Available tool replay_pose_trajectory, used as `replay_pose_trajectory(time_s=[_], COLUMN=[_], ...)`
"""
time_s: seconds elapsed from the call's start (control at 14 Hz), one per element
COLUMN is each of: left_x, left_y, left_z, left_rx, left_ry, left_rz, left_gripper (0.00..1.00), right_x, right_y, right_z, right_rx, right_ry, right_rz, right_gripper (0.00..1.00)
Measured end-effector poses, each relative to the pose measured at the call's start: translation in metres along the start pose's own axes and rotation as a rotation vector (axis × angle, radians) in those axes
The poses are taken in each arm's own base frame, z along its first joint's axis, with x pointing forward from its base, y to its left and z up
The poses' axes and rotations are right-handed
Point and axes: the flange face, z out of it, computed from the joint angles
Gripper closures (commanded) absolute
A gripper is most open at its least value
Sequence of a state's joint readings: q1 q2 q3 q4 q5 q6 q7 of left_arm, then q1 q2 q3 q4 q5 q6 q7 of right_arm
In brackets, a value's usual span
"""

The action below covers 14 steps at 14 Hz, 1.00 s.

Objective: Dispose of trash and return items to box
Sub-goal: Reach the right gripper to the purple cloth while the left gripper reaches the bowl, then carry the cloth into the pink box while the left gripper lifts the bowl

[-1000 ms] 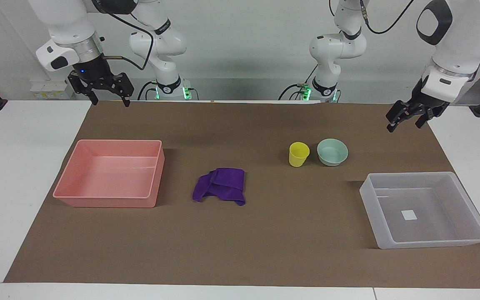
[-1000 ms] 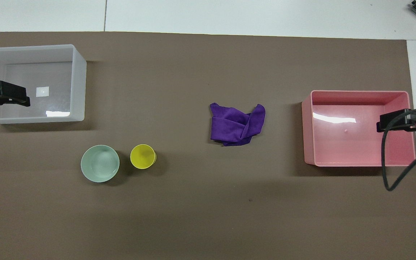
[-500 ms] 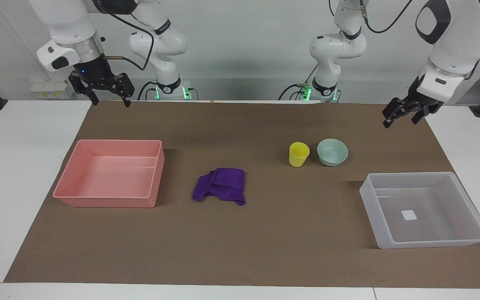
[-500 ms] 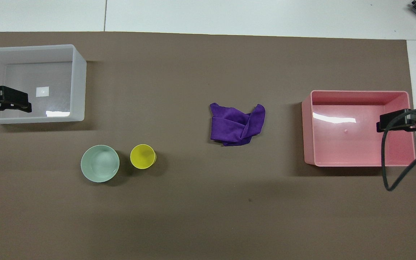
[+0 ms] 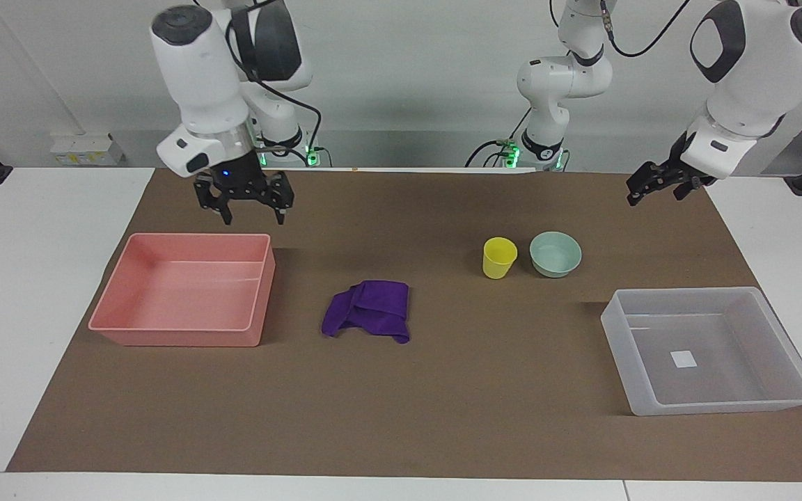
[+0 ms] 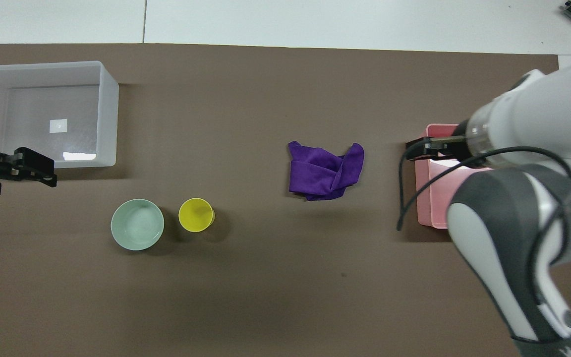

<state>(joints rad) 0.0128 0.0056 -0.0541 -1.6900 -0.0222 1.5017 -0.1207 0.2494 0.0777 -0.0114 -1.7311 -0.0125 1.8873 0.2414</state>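
The purple cloth (image 5: 370,309) (image 6: 325,171) lies crumpled mid-mat. The yellow cup (image 5: 498,257) (image 6: 196,214) stands upright beside the mint-green bowl (image 5: 555,254) (image 6: 137,224), both nearer to the robots than the translucent box (image 5: 617,327) (image 6: 109,114), which holds nothing. My right gripper (image 5: 253,217) (image 6: 417,150) is open and empty, raised over the pink tray's cloth-side edge, toward the corner farther from the robots. My left gripper (image 5: 651,197) (image 6: 37,171) is open and empty, raised over the mat at the left arm's end.
The pink tray (image 5: 178,337) (image 6: 429,198) sits at the right arm's end of the brown mat, with nothing in it. In the overhead view the right arm covers most of it. White table borders the mat.
The right arm has swung in from the table's end and lowered its gripper toward the tray's corner beside the cloth. The left gripper has drifted slightly toward the robots. The objects have not moved.
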Motion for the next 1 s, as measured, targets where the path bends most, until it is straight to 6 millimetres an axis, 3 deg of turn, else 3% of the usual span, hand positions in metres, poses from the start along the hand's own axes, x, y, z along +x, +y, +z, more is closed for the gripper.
replay_pose_trajectory(time_s=[0.29, 0.64, 0.71, 0.79, 0.86, 1.0], left_x=[0.001, -0.035, -0.041, -0.046, -0.05, -0.051], left_y=[0.022, 0.027, 0.027, 0.027, 0.027, 0.027], left_z=[0.1, 0.22, 0.24, 0.256, 0.265, 0.267], left_rx=[0.01, 0.008, 0.007, 0.008, 0.008, 0.008], left_ry=[-0.004, 0.097, 0.109, 0.114, 0.114, 0.115], left_rz=[0.039, 0.065, 0.068, 0.071, 0.074, 0.074], left_gripper=[0.0, 0.0, 0.17, 0.52, 0.72, 0.93], right_x=[0.011, 0.01, 0.008, 0.006, 0.006, 0.004], right_y=[-0.095, -0.151, -0.162, -0.167, -0.168, -0.163], right_z=[0.086, 0.168, 0.186, 0.201, 0.21, 0.221], right_rx=[0.026, 0.053, 0.056, 0.053, 0.049, 0.041], right_ry=[0.039, 0.075, 0.08, 0.081, 0.079, 0.076], right_rz=[-0.017, -0.038, -0.048, -0.059, -0.063, -0.064], right_gripper=[0.0, 0.0, 0.0, 0.0, 0.0, 0.0])
